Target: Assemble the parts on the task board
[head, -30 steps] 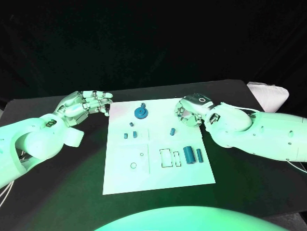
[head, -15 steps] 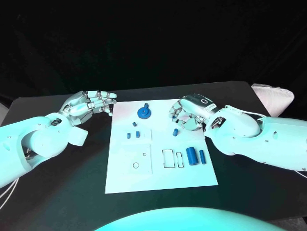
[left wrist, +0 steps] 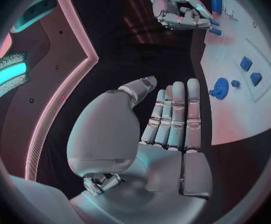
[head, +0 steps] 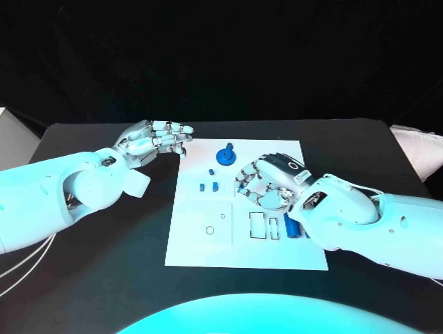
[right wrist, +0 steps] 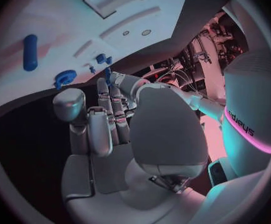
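The white task board (head: 243, 243) lies in the middle of the black table. At its far end stands a round blue part (head: 227, 154), also seen from the left wrist (left wrist: 219, 88). Two small blue pieces (head: 209, 186) sit side by side nearer in. My right hand (head: 264, 182) hovers over the board's middle right, fingers bent down, a small blue piece held at its fingertips. Blue cylinders (head: 293, 227) lie just beside its wrist, partly hidden. My left hand (head: 159, 142) hangs off the board's far left corner, its fingers (left wrist: 173, 114) straight and holding nothing.
Outlined rectangular recesses (head: 257, 226) and a small oval hole (head: 210, 230) mark the board's near half. A white padded object (head: 427, 149) sits at the table's right edge. A pale box (head: 1, 139) stands off the table's left side.
The camera has shifted. My right hand has come from the board's far right corner to over its middle, now holding the small blue piece that lay there. The left hand stays put.
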{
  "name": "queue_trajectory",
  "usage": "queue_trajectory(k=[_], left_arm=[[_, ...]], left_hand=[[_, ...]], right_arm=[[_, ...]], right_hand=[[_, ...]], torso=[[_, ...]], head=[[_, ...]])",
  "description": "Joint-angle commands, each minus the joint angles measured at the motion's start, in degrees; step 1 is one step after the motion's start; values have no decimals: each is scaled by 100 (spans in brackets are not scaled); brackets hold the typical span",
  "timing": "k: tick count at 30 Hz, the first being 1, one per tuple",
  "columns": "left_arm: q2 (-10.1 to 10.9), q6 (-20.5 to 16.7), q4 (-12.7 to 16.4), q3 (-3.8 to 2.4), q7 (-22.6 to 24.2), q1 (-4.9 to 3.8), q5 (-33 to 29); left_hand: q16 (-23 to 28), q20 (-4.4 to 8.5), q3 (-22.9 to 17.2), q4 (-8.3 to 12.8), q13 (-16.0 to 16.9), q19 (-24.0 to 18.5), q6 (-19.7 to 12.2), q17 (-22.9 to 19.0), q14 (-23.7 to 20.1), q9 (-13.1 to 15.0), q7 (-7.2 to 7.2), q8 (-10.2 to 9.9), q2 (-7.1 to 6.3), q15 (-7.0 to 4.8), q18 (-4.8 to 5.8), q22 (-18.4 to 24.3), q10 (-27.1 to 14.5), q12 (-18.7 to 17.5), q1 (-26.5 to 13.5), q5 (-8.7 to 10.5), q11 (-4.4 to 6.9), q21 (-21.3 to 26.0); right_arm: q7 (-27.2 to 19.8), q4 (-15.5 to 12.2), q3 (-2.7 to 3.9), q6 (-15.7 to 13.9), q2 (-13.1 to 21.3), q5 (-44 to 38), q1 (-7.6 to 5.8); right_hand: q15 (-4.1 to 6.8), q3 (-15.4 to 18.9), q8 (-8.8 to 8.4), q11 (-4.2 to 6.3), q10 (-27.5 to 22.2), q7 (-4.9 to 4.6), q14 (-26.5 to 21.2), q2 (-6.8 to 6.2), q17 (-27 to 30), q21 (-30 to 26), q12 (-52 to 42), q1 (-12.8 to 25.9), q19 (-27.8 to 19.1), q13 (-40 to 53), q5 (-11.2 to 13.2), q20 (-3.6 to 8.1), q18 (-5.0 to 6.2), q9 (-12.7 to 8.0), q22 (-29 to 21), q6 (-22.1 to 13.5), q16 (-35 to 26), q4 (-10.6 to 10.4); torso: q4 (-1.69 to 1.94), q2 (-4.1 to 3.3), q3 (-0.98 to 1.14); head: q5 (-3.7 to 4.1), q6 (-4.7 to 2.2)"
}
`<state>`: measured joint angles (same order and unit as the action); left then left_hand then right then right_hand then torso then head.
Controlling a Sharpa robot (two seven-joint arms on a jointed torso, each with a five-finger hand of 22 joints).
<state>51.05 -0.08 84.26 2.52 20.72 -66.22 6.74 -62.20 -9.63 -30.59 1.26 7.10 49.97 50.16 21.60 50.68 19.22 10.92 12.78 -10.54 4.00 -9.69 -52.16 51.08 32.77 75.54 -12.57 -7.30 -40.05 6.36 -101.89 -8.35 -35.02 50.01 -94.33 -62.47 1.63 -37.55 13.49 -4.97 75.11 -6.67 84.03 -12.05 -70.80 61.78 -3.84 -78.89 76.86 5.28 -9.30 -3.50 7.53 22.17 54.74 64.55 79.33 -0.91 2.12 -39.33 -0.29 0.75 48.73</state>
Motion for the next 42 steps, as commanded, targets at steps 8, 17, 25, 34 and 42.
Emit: queue_trajectory(k=[8,17,25,34,42], left_arm=[[-63,-17,29,-4,52,1,-26],[-92,-32,30,-4,47,0,-27],[-101,-20,28,-4,44,0,-28],[-108,-6,28,-4,36,0,-28],[-106,-2,23,-4,25,0,-28]], left_hand=[[25,11,17,15,-10,35,-41,-8,22,-7,16,6,14,1,-75,9,-22,-39,37,-27,-38,36],[26,11,17,15,-10,36,-39,-8,23,-7,16,8,15,2,-75,10,-23,-40,37,-27,-38,37],[26,11,17,15,-10,36,-39,-8,23,-7,16,8,15,2,-75,10,-23,-40,37,-27,-38,37],[31,9,21,13,-12,40,-33,-10,24,-6,16,15,17,4,-75,15,-23,-43,37,-28,-40,43],[31,9,21,13,-12,40,-33,-10,24,-6,16,15,17,4,-75,15,-23,-43,37,-28,-40,43]], right_arm=[[-254,250,-28,-54,-354,-83,263],[-90,441,-59,36,-556,-342,416],[-29,488,-64,23,-625,-466,473],[-13,521,-78,71,-679,-500,517],[9,531,-81,146,-708,-506,533]], right_hand=[[46,-54,27,251,308,-8,257,148,10,-9,5,-101,1,1,-24,-8,-78,15,-15,-8,17,22],[46,-57,27,250,307,-9,256,148,18,-15,7,-100,-4,1,-25,-8,-76,18,-23,-11,13,24],[45,-59,27,249,306,-10,256,148,18,-15,8,-98,-6,1,-24,-9,-76,21,-22,-13,14,27],[44,-61,28,249,306,-11,257,147,12,-6,9,-97,-3,1,-24,-9,-77,23,-12,-14,18,29],[44,-61,28,249,306,-11,257,147,12,-6,9,-97,-3,1,-24,-9,-77,23,-12,-14,18,29]], torso=[[4,1,2],[-1,-4,6],[-4,-4,7],[-2,-6,4],[0,-5,6]], head=[[-448,127],[-601,127],[-679,127],[-702,127],[-720,127]])
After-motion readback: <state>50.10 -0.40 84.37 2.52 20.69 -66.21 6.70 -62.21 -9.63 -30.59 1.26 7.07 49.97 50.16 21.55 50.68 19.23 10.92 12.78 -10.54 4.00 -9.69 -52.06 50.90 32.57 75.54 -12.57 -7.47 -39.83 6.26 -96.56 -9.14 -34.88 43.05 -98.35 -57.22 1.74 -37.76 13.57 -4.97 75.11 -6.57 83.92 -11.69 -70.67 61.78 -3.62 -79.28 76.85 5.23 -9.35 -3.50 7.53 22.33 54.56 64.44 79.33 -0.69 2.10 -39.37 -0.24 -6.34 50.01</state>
